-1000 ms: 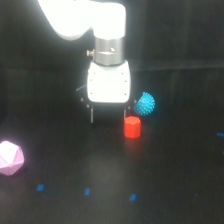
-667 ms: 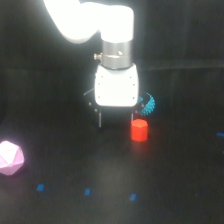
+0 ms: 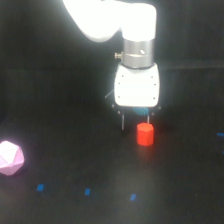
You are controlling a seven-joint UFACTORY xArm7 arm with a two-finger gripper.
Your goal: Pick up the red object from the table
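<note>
The red object [image 3: 145, 134], a small stubby block, stands on the black table [image 3: 65, 125] right of centre in the exterior view. My gripper [image 3: 136, 122] hangs under the white wrist housing, just above and behind the block. Its dark fingers [image 3: 122, 121] look spread and open with a sliver of the blue ball showing between them. They are hard to make out against the black surface. The block lies just in front of the right finger, and I cannot tell whether they touch.
A sliver of the spiky blue ball [image 3: 142, 111] shows behind the gripper. A pink faceted polyhedron [image 3: 10, 157] sits at the exterior view's left edge. Small blue marks [image 3: 87, 191] dot the near part of the table.
The arm has moved toward the exterior view's right and now covers most of the blue ball. The red object has shifted right and nearer in the frame. The pink polyhedron has stayed put.
</note>
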